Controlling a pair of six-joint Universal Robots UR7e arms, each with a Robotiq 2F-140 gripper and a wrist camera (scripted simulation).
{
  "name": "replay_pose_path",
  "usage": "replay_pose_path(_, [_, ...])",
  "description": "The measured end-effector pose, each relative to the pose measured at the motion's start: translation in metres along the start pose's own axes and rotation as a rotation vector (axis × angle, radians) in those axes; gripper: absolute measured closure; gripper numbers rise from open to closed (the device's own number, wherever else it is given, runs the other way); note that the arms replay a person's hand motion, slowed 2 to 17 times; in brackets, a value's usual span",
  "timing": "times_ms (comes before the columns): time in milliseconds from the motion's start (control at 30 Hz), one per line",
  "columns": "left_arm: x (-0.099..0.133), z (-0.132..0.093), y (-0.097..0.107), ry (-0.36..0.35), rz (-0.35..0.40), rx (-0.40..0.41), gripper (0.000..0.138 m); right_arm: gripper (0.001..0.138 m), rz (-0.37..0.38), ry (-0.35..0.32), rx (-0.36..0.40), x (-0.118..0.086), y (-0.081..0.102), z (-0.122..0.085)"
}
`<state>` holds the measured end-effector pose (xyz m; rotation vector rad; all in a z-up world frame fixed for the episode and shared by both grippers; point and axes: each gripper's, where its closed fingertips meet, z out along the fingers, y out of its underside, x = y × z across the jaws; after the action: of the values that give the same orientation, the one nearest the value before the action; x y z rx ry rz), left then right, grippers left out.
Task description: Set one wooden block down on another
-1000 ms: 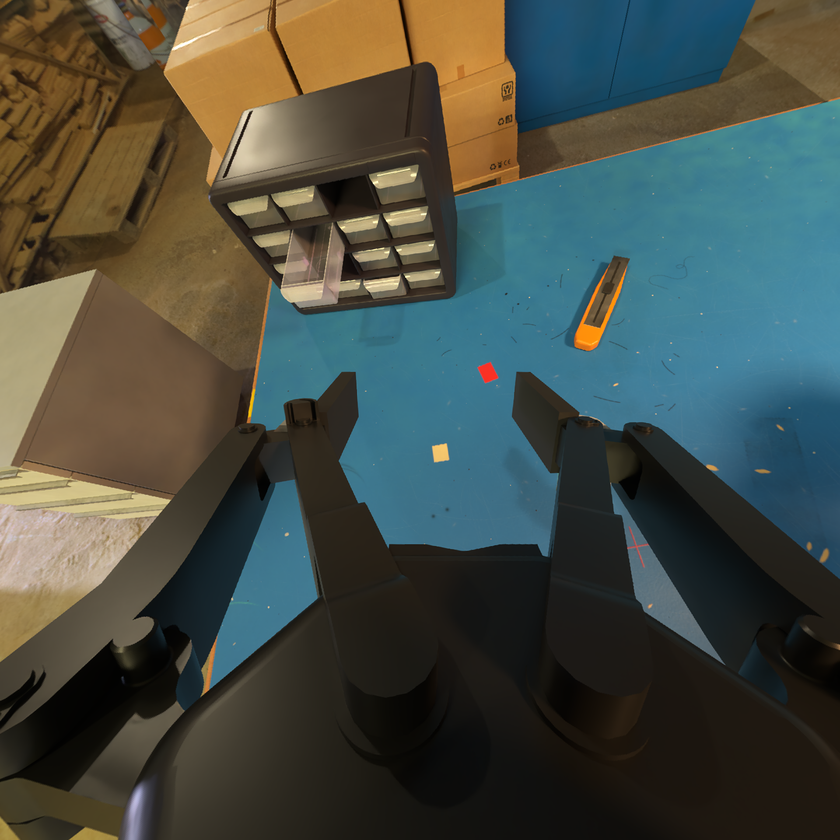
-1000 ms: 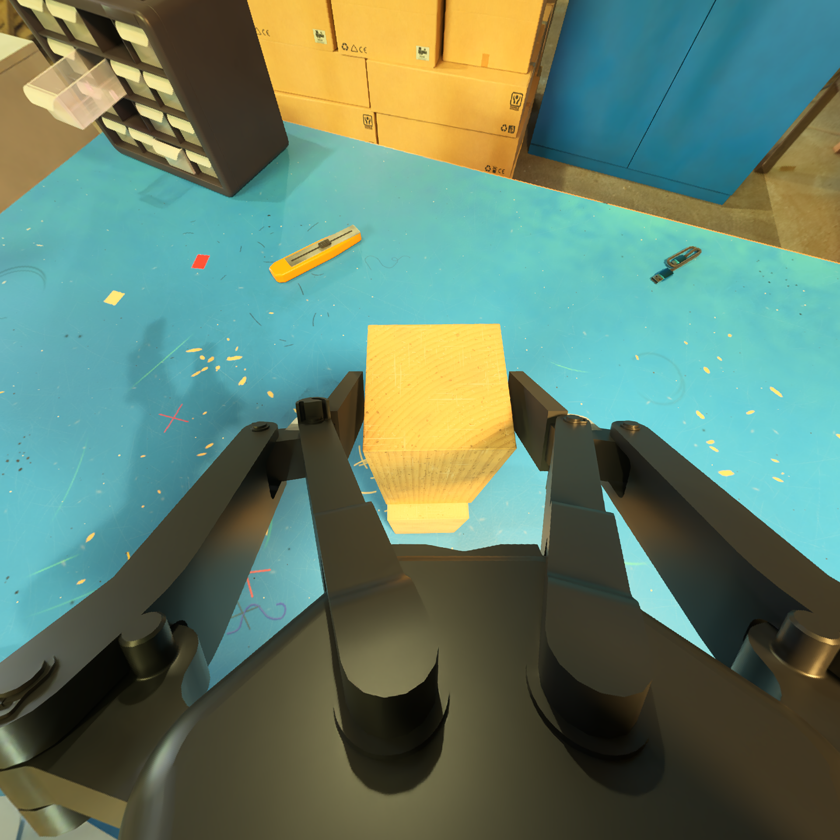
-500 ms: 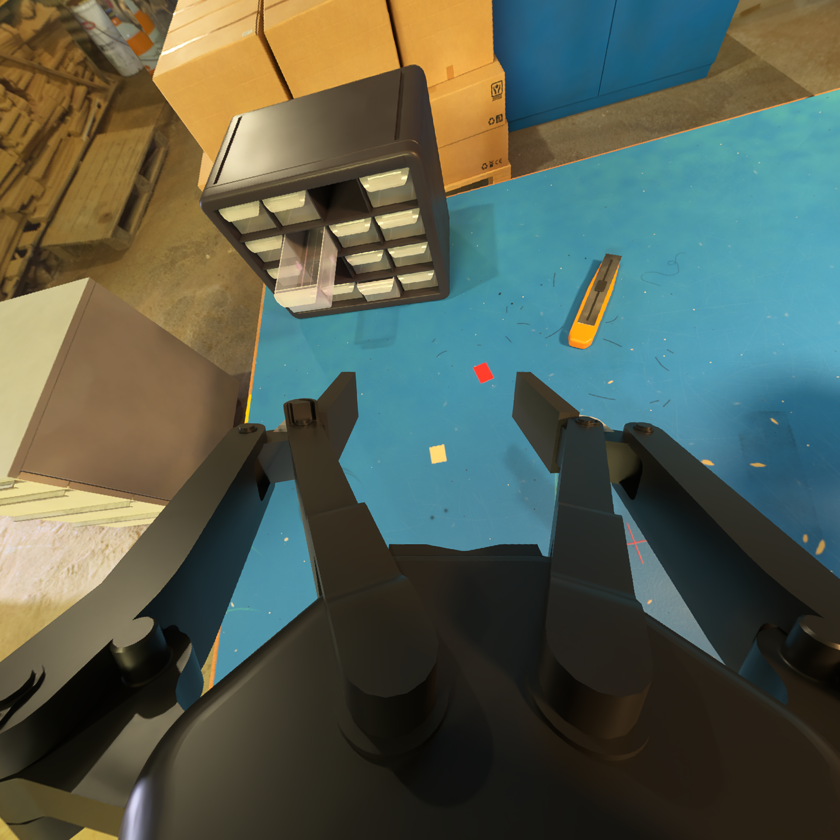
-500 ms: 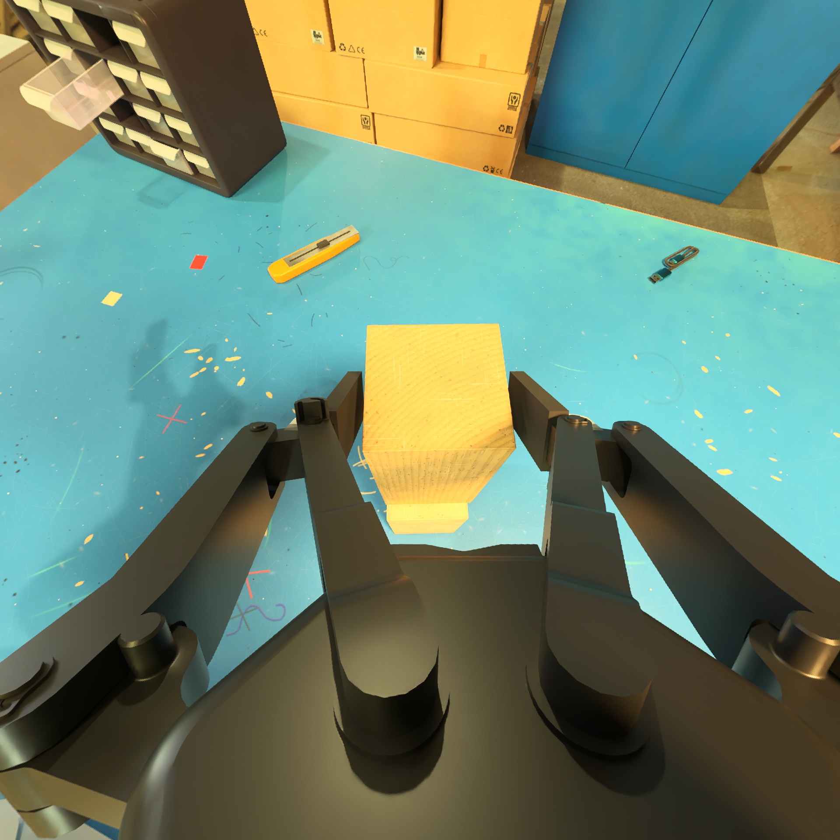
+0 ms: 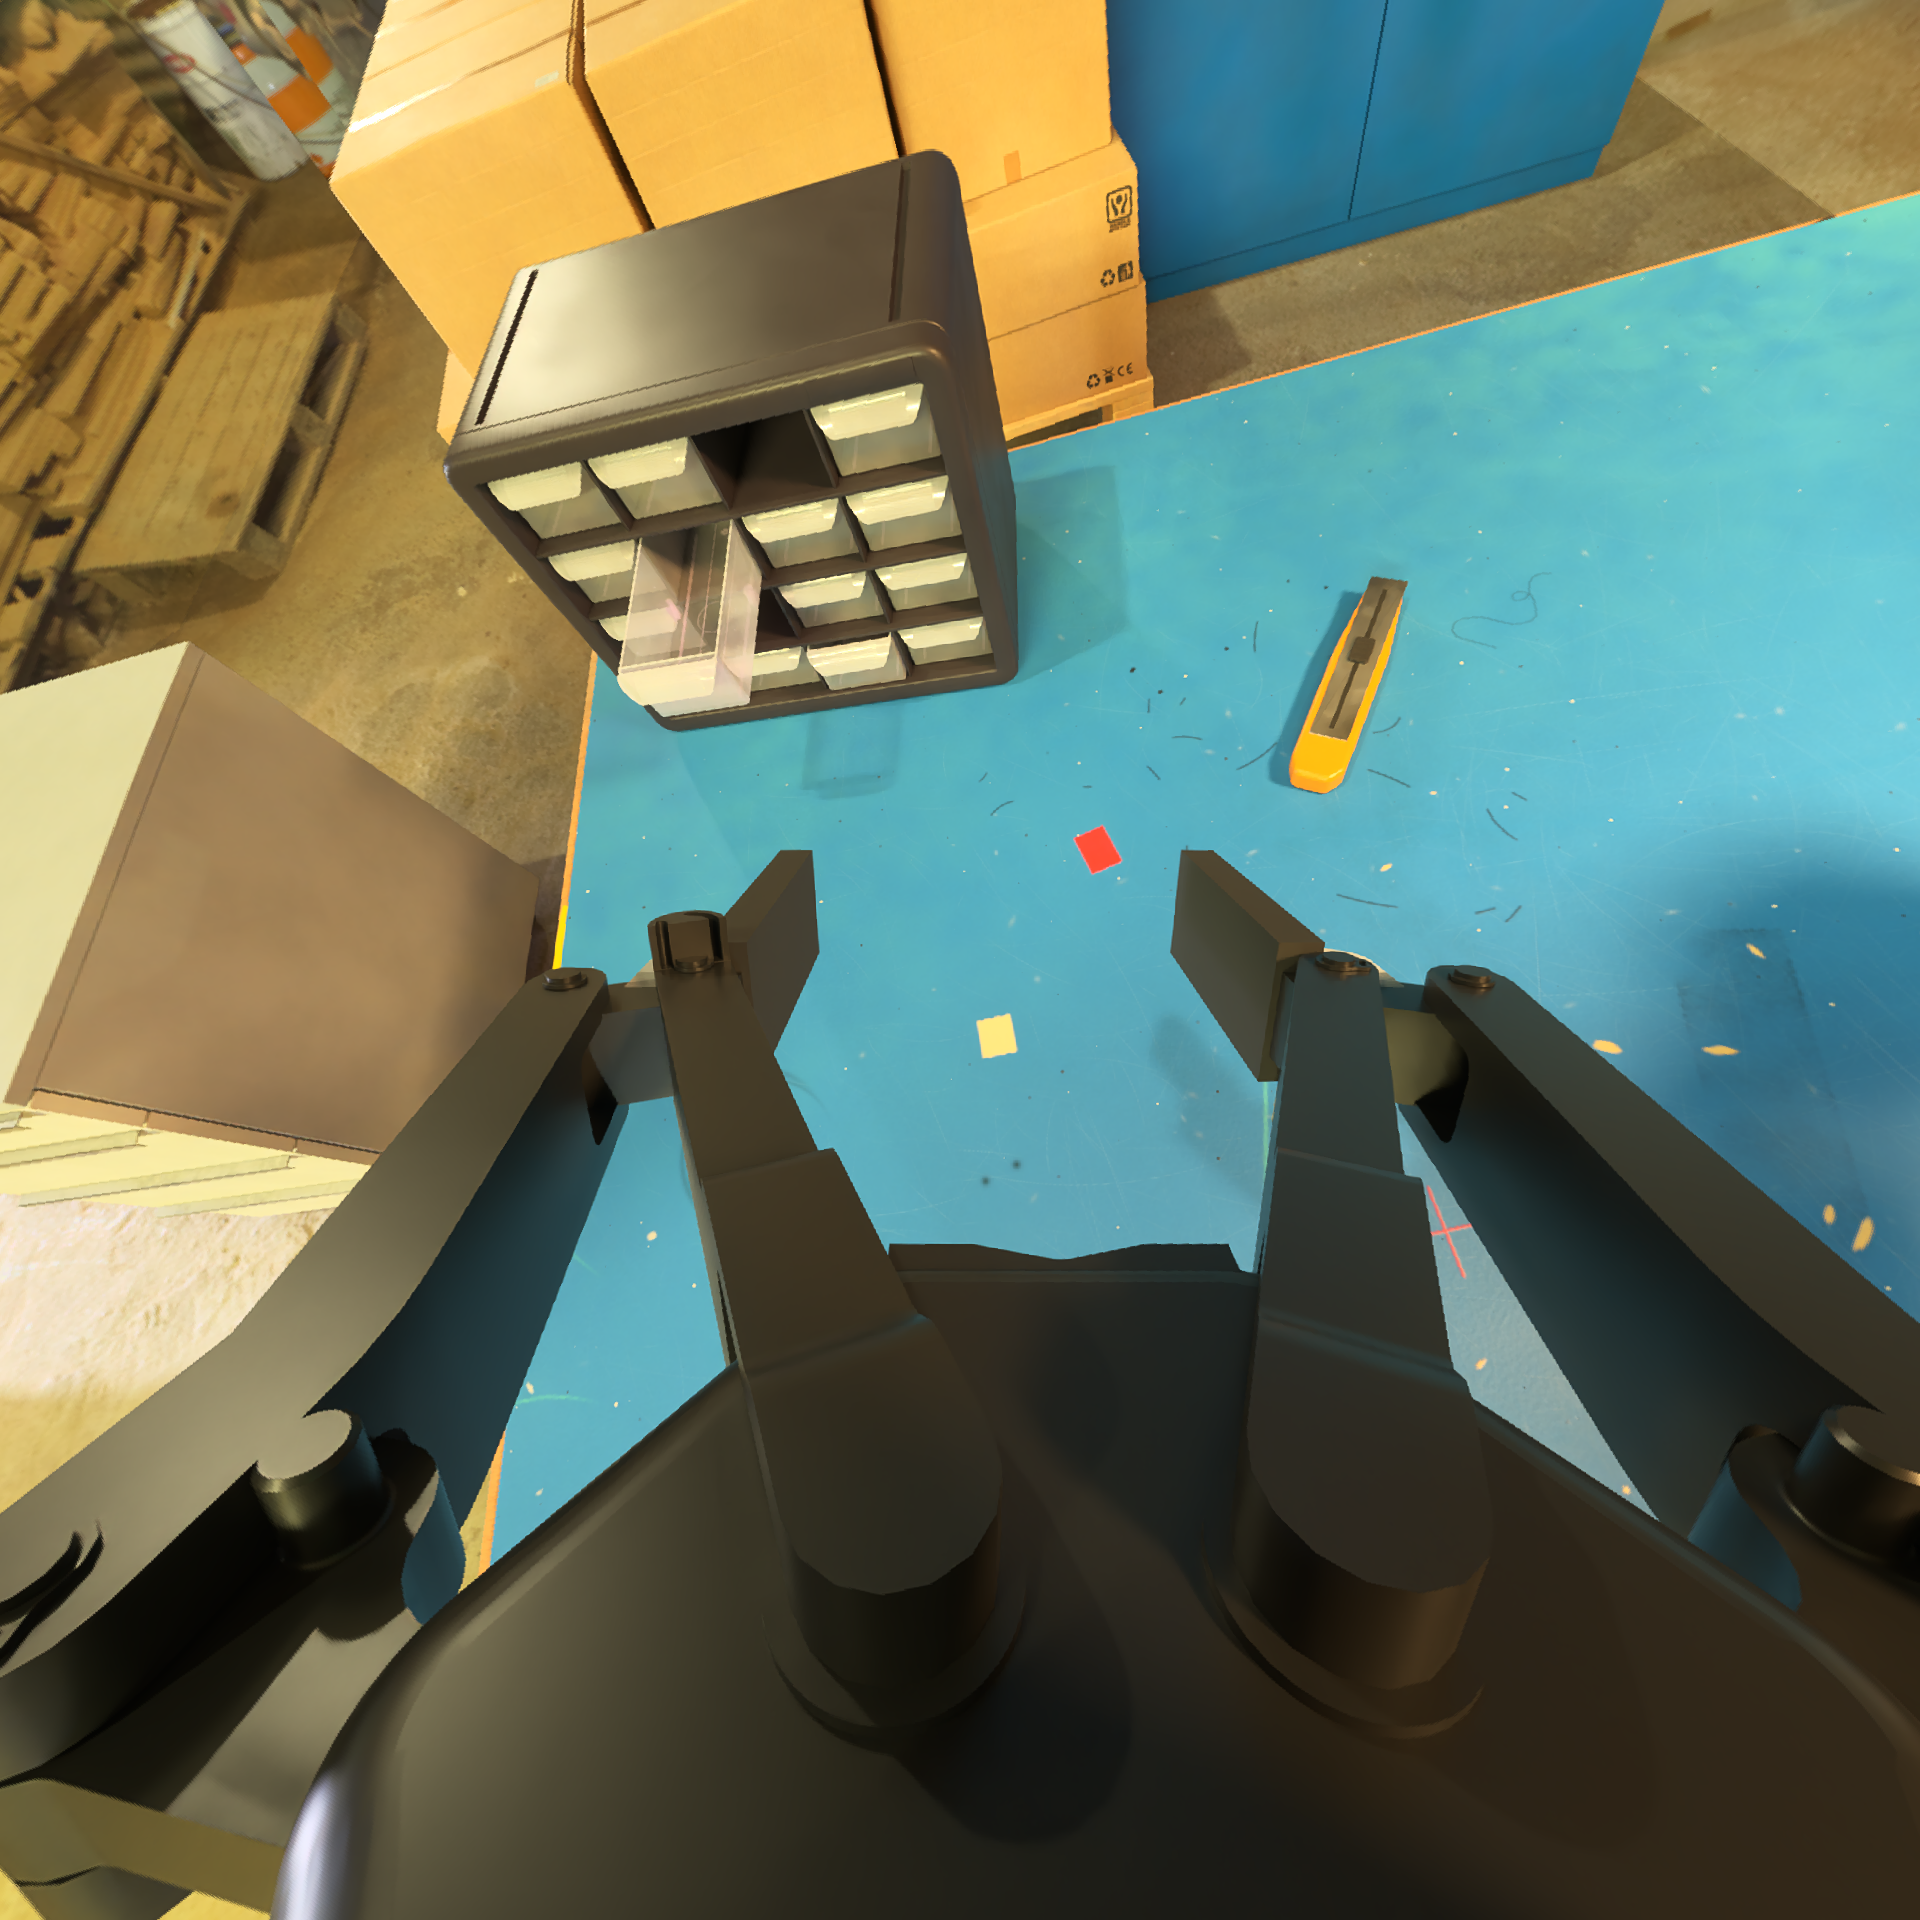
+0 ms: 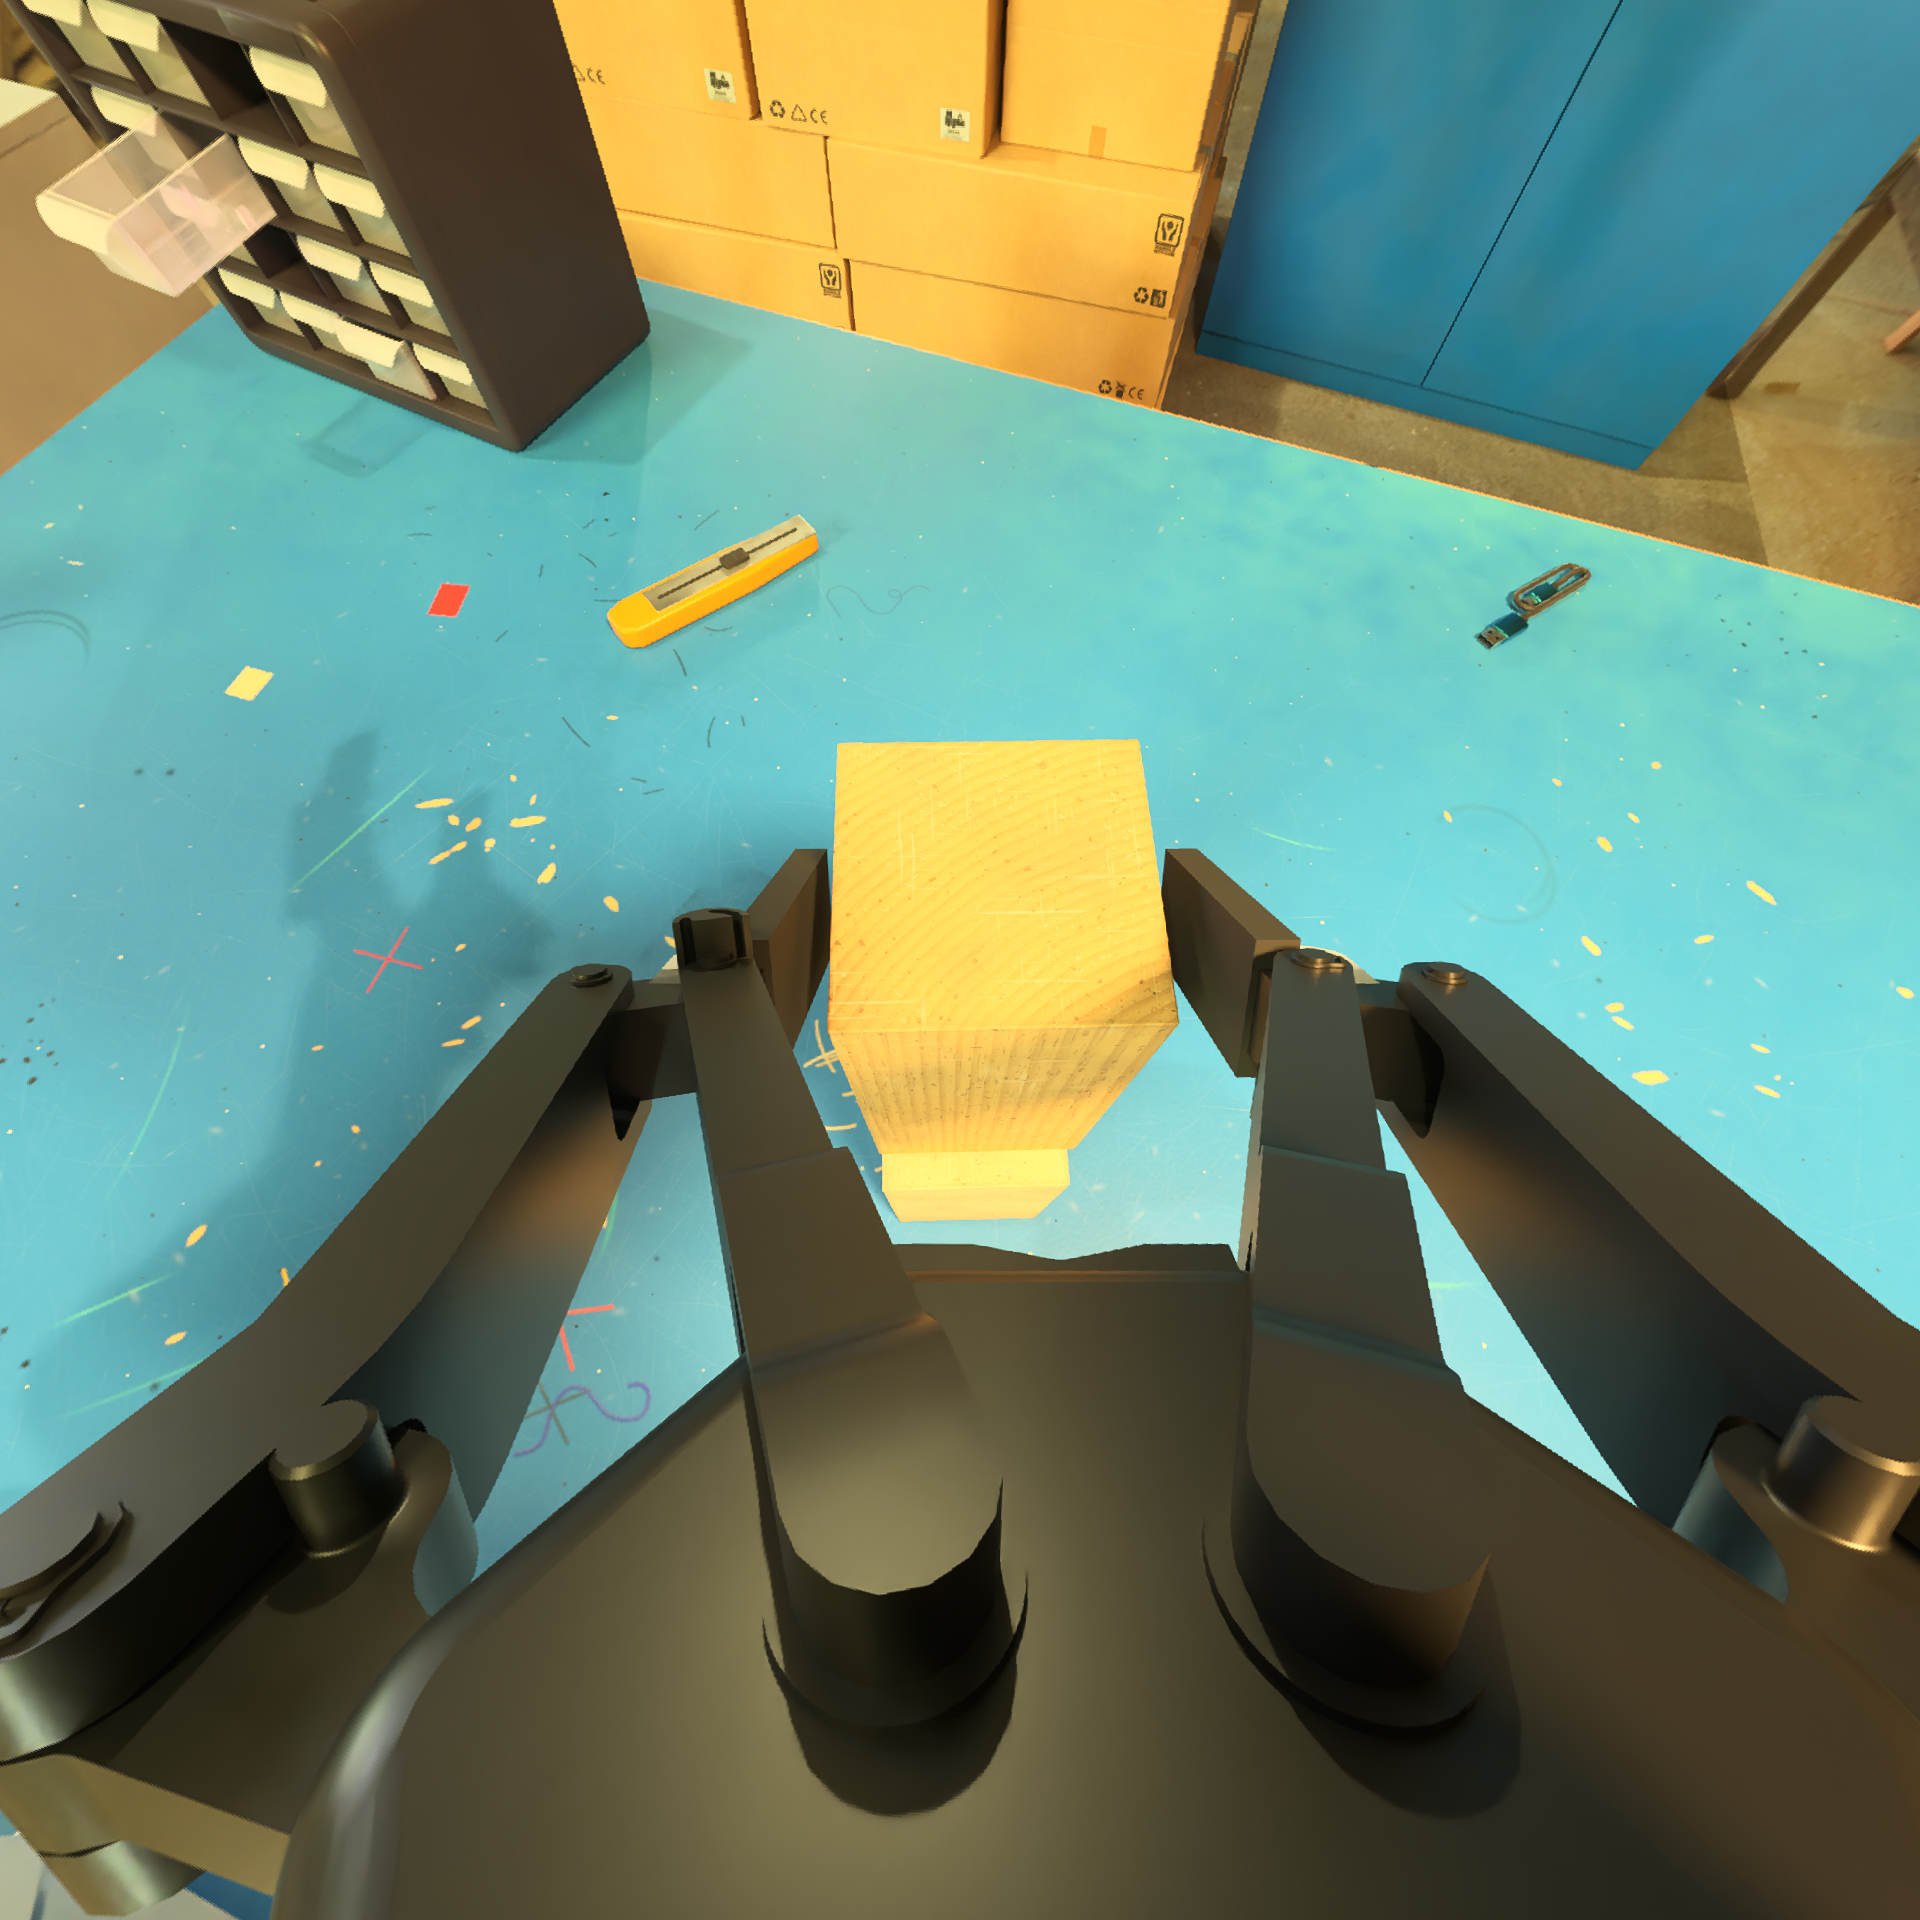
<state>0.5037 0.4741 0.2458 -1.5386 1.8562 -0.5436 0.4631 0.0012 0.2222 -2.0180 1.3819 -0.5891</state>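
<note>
While right pincer [image 6: 995, 940] flanks block [image 6: 992, 894], table [image 6: 1351, 727] littered around.

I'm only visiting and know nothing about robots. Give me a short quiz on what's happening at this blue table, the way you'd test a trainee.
1. Multiple choice: the left gripper is open and empty. What stands between the fingers of the right gripper?
A) a wooden block
B) an orange knife
C) nothing
2. True or false: the orange utility knife lies on top of that block.
3. Fill in: showing just beneath that block is a second ____.

Key
1. A.
2. False: the utility knife lies on the table, well away from it.
3. The lower wooden block.
</note>
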Motion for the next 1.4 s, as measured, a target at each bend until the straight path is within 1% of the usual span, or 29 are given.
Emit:
replay_pose_path(400, [-0.005,-0.004,0.002,0.005,-0.009,0.009,0.049,0.056,-0.002,0.004,0.002,0.0,0.0,0.0])
replay_pose_path(667, [-0.018,-0.01,-0.002,-0.008,-0.026,0.028,0.051,0.056,-0.003,0.004,0.002,0.0,0.0,0.0])
replay_pose_path(1033, [-0.041,-0.018,-0.01,-0.039,-0.051,0.053,0.051,0.056,0.0,0.001,0.001,0.0,0.0,0.0])
replay_pose_path(1233, [-0.047,-0.019,-0.009,-0.041,-0.068,0.057,0.051,0.056,-0.002,0.001,0.001,0.0,0.0,0.0])
replay_pose_path(1400, [-0.047,-0.019,-0.004,-0.038,-0.071,0.051,0.052,0.056,-0.002,0.002,0.002,0.0,0.0,0.0])
